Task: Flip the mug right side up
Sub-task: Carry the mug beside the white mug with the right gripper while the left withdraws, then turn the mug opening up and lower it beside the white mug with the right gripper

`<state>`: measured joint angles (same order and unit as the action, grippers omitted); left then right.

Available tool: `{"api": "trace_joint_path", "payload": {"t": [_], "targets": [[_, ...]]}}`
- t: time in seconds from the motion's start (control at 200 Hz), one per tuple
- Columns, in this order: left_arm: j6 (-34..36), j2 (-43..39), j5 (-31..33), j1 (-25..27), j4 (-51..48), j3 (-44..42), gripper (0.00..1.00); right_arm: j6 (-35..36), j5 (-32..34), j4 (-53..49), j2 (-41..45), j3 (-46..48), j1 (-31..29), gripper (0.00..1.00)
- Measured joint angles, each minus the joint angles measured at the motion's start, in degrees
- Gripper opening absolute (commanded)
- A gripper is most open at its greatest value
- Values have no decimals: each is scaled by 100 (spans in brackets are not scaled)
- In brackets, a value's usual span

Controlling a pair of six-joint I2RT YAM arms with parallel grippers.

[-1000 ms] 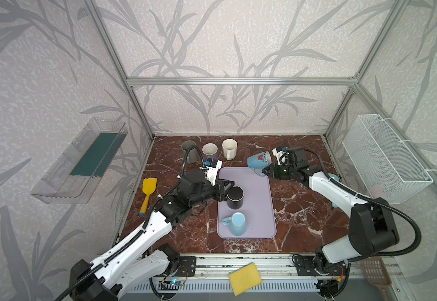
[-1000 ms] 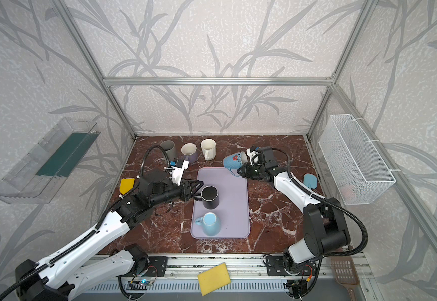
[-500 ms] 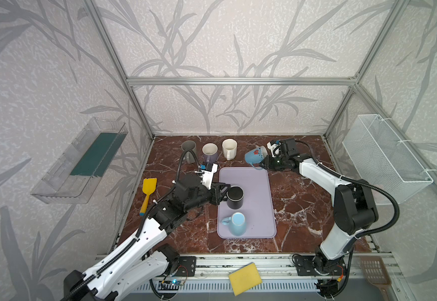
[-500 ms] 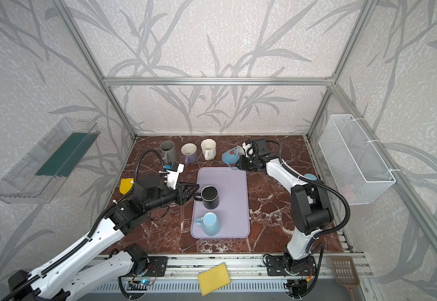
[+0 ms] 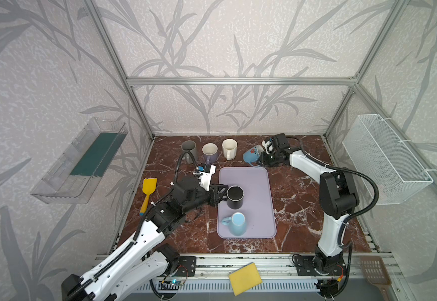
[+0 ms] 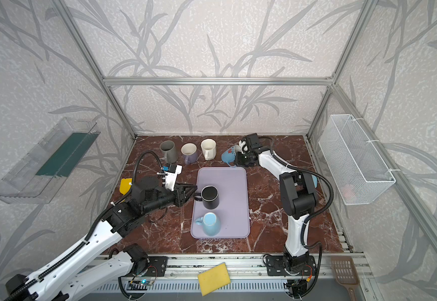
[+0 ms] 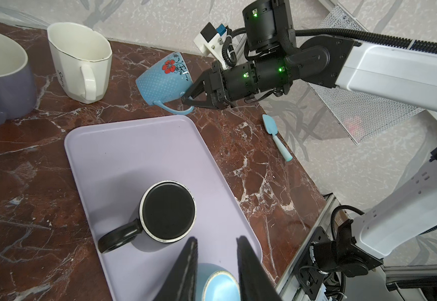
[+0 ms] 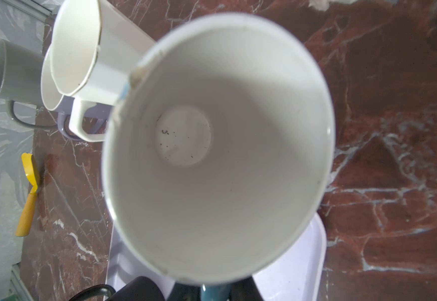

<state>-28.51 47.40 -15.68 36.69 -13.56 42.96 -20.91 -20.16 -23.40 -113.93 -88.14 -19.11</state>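
Blue mug (image 7: 162, 80): pale blue dotted outside with a red flower print, white inside, rim chipped in the right wrist view. It is held tilted, handle lowest, over the back of the counter (image 7: 238, 146), just beyond the lilac tray (image 7: 123, 156) and near a white mug (image 7: 82, 65). The right gripper (image 7: 187, 100) is clamped at its handle. The left gripper (image 7: 216, 239) is slightly parted and empty.

The right end effector (image 6: 237, 159) holds the blue mug (image 6: 228, 153) tilted at the back of the desk (image 6: 277, 221), and the left end effector (image 6: 194, 189) is well above and to the left of the black mug (image 6: 210, 197).
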Motion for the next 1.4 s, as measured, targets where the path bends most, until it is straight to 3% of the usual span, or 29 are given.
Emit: {"api": "trace_joint_path", "payload": {"t": [0.74, 1.399], "targets": [[-7, -404, 221, 0, -275, -37, 28, 479, 1360, -1384, -997, -1644, -527, 0], [142, -654, 428, 0, -1012, 116, 28, 732, 2361, -3357, -2439, -4446, -782, 0]]}}
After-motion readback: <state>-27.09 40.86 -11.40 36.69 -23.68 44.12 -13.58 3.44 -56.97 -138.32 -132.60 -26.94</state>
